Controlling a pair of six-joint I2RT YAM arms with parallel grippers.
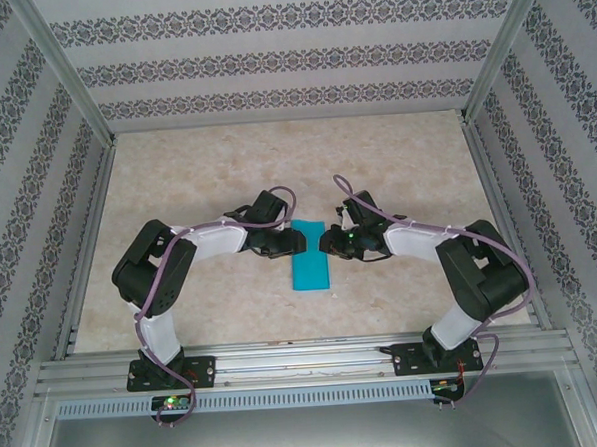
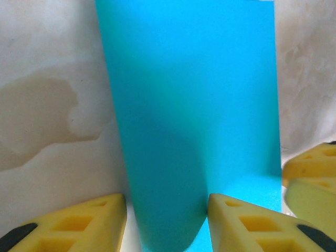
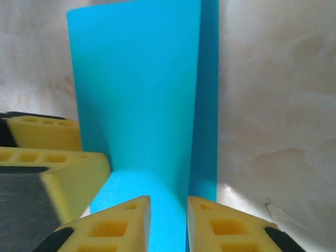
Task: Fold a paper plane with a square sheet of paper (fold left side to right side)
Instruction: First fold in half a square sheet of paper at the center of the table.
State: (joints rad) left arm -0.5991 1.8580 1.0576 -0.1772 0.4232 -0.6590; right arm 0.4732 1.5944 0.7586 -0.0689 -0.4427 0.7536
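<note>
Folded narrow, the square sheet of paper (image 1: pixel 311 271) lies mid-way across the desk (image 1: pixel 206 178). At its far end, the left claw (image 2: pixel 167 202) stands spread and the right claw (image 3: pixel 169 202) slightly parted, paper between each pair of fingers.

The top camera looks down from above and behind the arms on the whole counter (image 1: pixel 226 177). The wrist cameras look very closely past the left gripper (image 2: pixel 167 210) and right gripper (image 3: pixel 169 210), from opposite sides, at the paper (image 2: pixel 199 105), which all views share.
</note>
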